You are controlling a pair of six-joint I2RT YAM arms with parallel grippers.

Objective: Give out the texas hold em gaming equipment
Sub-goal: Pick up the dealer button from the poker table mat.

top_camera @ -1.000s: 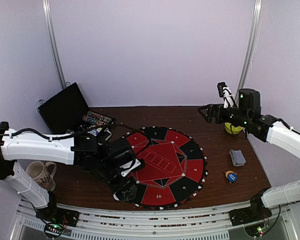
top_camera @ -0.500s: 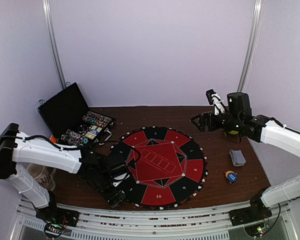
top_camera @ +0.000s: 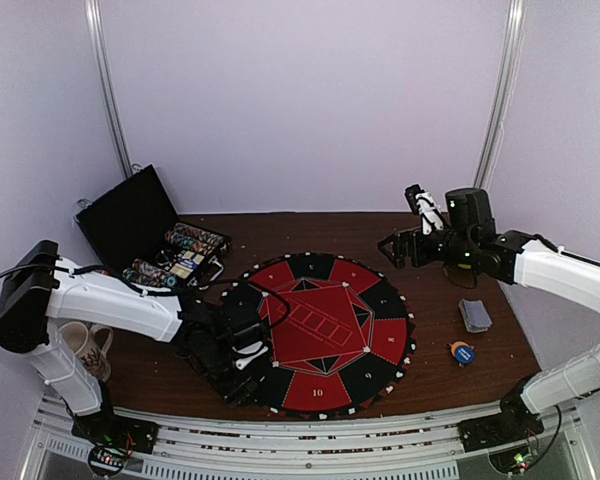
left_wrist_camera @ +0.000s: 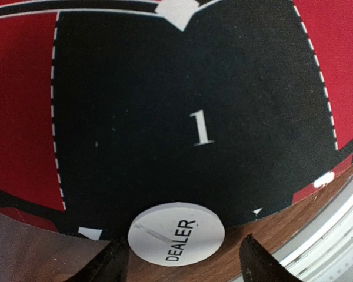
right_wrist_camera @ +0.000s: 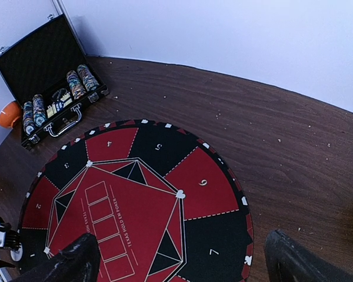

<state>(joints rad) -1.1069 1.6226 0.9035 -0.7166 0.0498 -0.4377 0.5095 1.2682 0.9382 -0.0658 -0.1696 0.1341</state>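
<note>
**Mia:** Where is the round white plastic disc (left_wrist_camera: 176,232) with DEALER on it?

**Tom:** It lies flat at the near-left edge of the round red and black felt mat (left_wrist_camera: 194,88), right below the seat marked 1. Part of it is on the mat and part is on the brown wooden table (top_camera: 310,232).

**Mia:** Is the left gripper (left_wrist_camera: 181,244) holding it?

**Tom:** Not that I can see. One finger is on each side of the disc. One looks very close to it, but there is a gap on the other side, so the disc is not being squeezed.

**Mia:** And the right gripper (right_wrist_camera: 181,238)?

**Tom:** It hangs in the air over the far right part of the mat. Its fingers are spread wide and hold nothing.

**Mia:** So how much of the job is done?

**Tom:** Very little, I think. The striped poker chips (right_wrist_camera: 76,82) sit in rows inside the open black case (right_wrist_camera: 35,64) at the far left. The stack of small grey-blue cards (top_camera: 474,315) lies on the table to the right of the mat. An orange and blue round disc (top_camera: 461,352) lies near it, also off the mat.

**Mia:** Is anything on the numbered seats?

**Tom:** I see no cards or chips on any seat. Only the dealer disc is at a seat. I think the cards, the chips and the other disc are all left to hand out.
</note>
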